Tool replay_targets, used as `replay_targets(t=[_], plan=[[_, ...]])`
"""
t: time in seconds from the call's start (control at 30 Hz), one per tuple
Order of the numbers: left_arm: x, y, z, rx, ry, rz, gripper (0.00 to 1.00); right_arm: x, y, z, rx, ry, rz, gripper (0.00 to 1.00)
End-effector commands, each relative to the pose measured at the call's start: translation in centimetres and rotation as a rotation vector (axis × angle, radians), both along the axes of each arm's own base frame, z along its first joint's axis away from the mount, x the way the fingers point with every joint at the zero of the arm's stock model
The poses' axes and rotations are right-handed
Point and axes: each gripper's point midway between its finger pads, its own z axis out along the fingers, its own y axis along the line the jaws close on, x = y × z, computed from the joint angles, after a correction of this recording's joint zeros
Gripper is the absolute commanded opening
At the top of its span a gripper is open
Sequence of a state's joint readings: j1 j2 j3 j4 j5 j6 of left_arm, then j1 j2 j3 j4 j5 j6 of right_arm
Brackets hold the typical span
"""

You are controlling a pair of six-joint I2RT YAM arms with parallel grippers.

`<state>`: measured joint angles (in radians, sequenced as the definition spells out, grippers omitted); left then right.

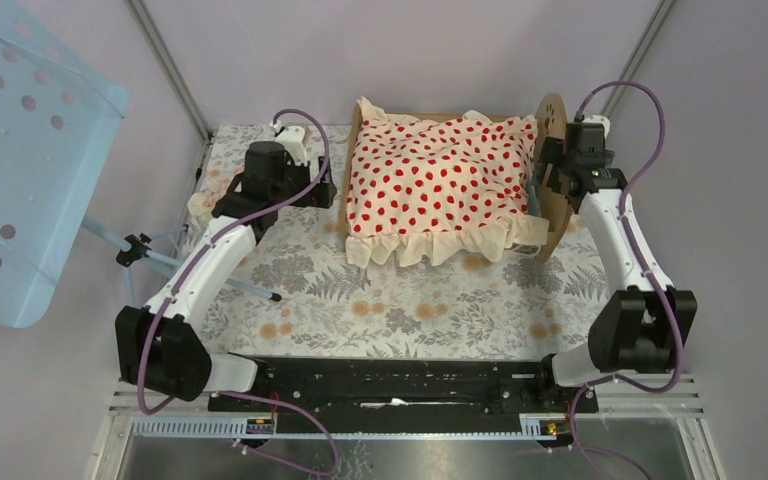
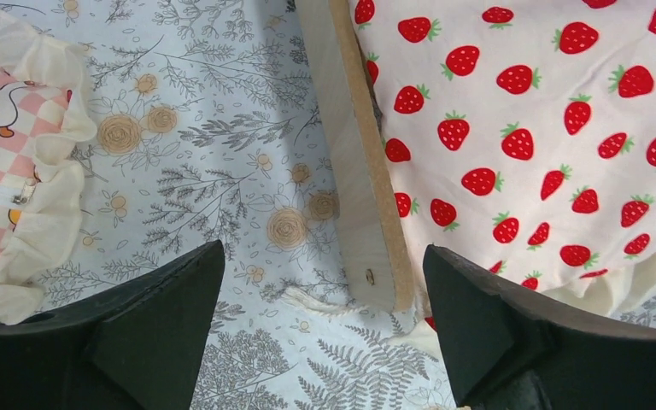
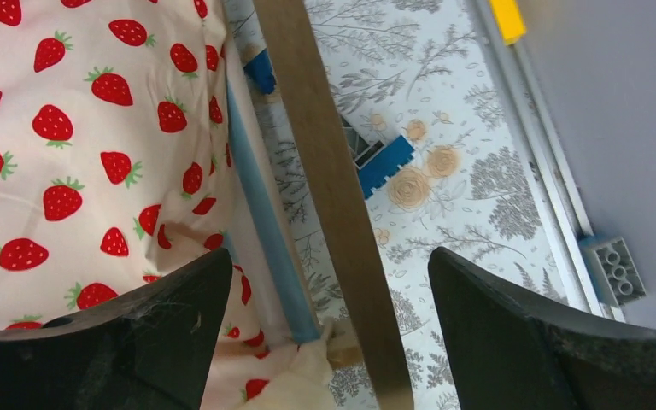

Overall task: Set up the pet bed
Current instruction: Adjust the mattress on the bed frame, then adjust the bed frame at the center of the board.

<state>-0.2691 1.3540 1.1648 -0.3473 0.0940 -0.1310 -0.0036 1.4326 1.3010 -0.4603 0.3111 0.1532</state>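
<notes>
The pet bed (image 1: 554, 118) is sitting at the far middle of the bench (image 1: 410, 310), strawberry blanket (image 1: 440, 175) draped over it; the spread left hand (image 2: 320, 256) is just left of its footboard (image 2: 354, 154), the spread right hand (image 3: 329, 260) straddling its headboard (image 3: 325, 171), likely to square it up

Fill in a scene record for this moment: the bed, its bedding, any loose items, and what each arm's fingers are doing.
pet bed: light-wood frame at the table's far side, round headboard on the right
blanket: strawberry print, ruffled, draped over the bed
pillow: pink checked with a duck, on the tablecloth, left of the bed
left fingers: open, just left of the footboard end, holding nothing
right fingers: open, either side of the headboard edge, holding nothing
</notes>
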Motion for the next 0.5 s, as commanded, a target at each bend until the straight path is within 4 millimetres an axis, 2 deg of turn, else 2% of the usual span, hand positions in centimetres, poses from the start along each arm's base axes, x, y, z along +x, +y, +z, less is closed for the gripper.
replay_targets(t=[0.0,0.1,0.2,0.33,0.4,0.43,0.47], plan=[[-0.9,0.1,1.8,-0.022,-0.055,-0.023,0.94,4.0,0.3,1.6,0.043,-0.065,0.092,0.90],[-1.5,0.4,1.9,-0.024,-0.059,-0.026,0.94,5.4,0.1,0.6,0.043,-0.031,0.126,0.79],[-2.1,0.5,1.5,-0.032,-0.049,-0.032,0.94,6.1,0.3,0.2,0.031,-0.041,0.181,0.61],[-2.7,0.6,1.3,-0.046,-0.043,-0.036,0.94,6.0,0.5,1.9,-0.009,-0.137,0.273,0.38],[-2.9,0.6,1.3,-0.052,-0.040,-0.040,0.94,5.7,0.8,3.0,-0.012,-0.192,0.335,0.19],[-3.0,0.5,1.4,-0.056,-0.039,-0.045,0.94,5.6,1.0,3.5,-0.019,-0.222,0.371,0.05],[-3.2,0.5,1.5,-0.058,-0.041,-0.049,0.94,5.4,1.0,3.9,-0.037,-0.252,0.403,0.00]])
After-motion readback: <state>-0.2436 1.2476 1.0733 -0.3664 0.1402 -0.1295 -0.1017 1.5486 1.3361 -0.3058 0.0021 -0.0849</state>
